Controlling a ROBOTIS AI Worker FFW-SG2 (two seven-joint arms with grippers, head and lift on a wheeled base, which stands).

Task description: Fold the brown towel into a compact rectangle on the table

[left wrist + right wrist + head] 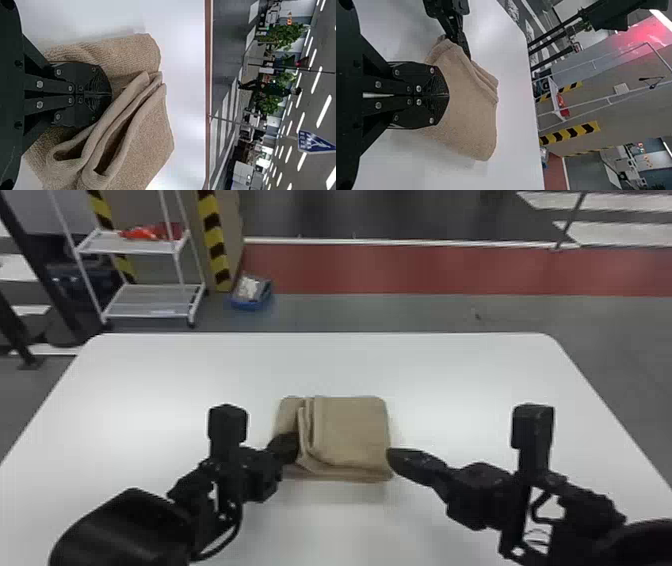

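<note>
"Where's the brown towel [350,430] from where you're standing?"

"Middle of the white table [150,380], between the two grippers. It's a thick, folded bundle, roughly rectangular, smooth over the right part."

"And the left side?"

"Several folded edges are bunched there, running from near to far, with small gaps between the layers. A lower flap pokes out to the left of them."

"What's the left gripper [294,441] up to?"

"It's over that flap, fingers clenched together, tips right at the bunched edges. I see no cloth pinched between them."

"The right gripper [391,454]?"

"At the towel's right side, toward the near corner. Clenched as well, and again no cloth between the fingers that I can see."

"Anything past the table?"

"A white shelf cart [150,307] beyond its far left corner, and a blue bin [250,301] on the floor, right of the cart."
</note>
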